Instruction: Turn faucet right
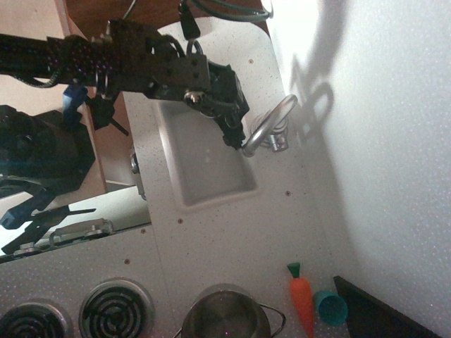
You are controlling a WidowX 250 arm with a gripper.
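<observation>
The faucet (271, 123) is a shiny silver tap with an arched spout, standing at the right rim of the grey sink (211, 190). Its spout tip hangs over the sink's right edge, pointing down the image. My black gripper (236, 137) reaches in from the upper left and sits right against the spout's tip, on its left side, over the sink. I cannot make out how the jaws stand; they look dark and close together. The gripper body hides the sink's upper corner.
A steel pot (227, 317) stands at the bottom edge. A toy carrot (302, 299) and a teal cup (330, 308) lie at the bottom right. Stove burners (116, 310) are at the bottom left. The white wall (380, 155) runs along the right.
</observation>
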